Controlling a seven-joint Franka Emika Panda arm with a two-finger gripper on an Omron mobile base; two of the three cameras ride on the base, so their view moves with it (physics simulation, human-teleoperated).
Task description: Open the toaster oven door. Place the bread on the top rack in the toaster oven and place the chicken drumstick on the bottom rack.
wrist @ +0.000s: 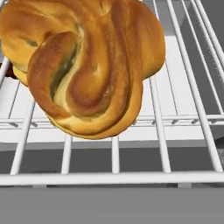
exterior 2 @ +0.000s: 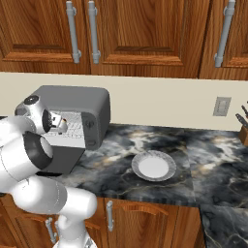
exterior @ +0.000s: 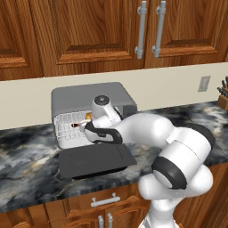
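You are looking at the bread (wrist: 87, 65), a golden-brown twisted knot that takes up the upper half of the hand view, from about 9 o'clock round to 2 o'clock. It sits over the white wires of a rack; you cannot tell for sure from these views whether it rests on the wires or is held just above them. This is the top rack (wrist: 183, 113), whose bars run away from you toward 12 o'clock, with a front crossbar running across at 6 o'clock. A second grid, the bottom rack (wrist: 26, 124), shows through the gaps below.

At 9 o'clock of the bread, a sliver of dark reddish brown peeks out at the frame edge: the chicken drumstick (wrist: 8, 71). In the left base view it appears as a small dark streak (exterior: 76, 125) on the wires inside the oven.

The gripper (exterior: 90, 119) reaches into the oven mouth. Its fingers are hidden by the wrist and the bread, so you cannot tell how far apart they are or whether they grip the bread.

The toaster oven (exterior: 89, 95) stands on the marble counter (exterior: 26, 151) against the wall. The toaster oven door (exterior: 95, 160) lies folded down flat, at 6 o'clock of the oven.

At 3 o'clock of the oven, well apart, a round plate (exterior 2: 153, 166) sits on the counter. A knife block (exterior 2: 243, 131) stands at the far 3 o'clock edge.
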